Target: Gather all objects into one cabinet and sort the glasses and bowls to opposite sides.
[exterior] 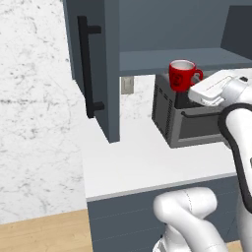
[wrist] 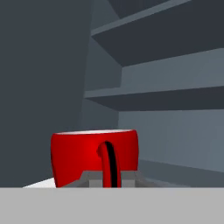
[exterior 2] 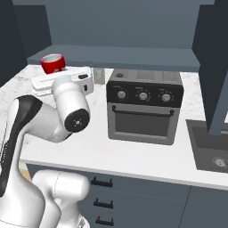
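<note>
Red mug [exterior: 182,75] held up just in front of the open wall cabinet [exterior: 162,34], level with the front edge of its lower board and to the left of the toaster oven [exterior 2: 143,105]; in the right base view, same mug [exterior 2: 52,63] at the cabinet's left end. Gripper [wrist: 108,178] nearly closed, pinching the mug's handle [wrist: 107,162] in the hand view, mug body [wrist: 94,155] upright, white rim level. Likely trouble from here: a thin handle grip letting the mug swing or tip about the pinch point if moved briskly; mug base catching the cabinet's front lip if carried in too low; rim or hand bumping the inner shelf [wrist: 162,98] if too high; elbow brushing the open door [exterior: 93,69] with its long black handle [exterior: 87,74]. Also a risk of setting it down on the wrong side, since sorting needs mugs kept apart from the bowl. Hard to make out: the actual finger contact, cut off at the bottom of the hand view; the gap between mug base and cabinet board, masked by the hand in the base views; cabinet interior dark, right part cut off or behind the far door.
</note>
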### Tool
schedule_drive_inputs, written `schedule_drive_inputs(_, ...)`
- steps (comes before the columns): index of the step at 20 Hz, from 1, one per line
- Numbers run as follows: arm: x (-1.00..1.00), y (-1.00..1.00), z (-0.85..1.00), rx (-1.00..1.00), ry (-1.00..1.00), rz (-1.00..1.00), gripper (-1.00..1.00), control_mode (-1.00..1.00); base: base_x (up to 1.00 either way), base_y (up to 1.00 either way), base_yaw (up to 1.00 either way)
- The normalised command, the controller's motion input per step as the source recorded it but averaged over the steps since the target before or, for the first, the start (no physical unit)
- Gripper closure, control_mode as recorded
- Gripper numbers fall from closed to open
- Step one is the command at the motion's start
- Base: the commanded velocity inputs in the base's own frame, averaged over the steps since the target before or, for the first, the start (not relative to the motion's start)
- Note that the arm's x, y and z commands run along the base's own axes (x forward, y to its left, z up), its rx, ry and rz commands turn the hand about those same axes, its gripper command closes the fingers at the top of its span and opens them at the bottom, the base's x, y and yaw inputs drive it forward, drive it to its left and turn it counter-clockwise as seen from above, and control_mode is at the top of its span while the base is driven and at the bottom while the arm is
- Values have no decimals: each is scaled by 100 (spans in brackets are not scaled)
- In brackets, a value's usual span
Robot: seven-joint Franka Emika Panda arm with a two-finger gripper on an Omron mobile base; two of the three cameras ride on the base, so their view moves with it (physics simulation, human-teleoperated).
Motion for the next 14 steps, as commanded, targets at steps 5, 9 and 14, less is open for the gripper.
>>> schedule_drive_inputs(5,-46,-4,-6,0,0,0,100,-100,0,0,0)
schedule_drive_inputs(9,0,0,0,0,0,0,100,-100,0,0,0)
schedule_drive_inputs(14,0,0,0,0,0,0,100,100,-94,-26,-5)
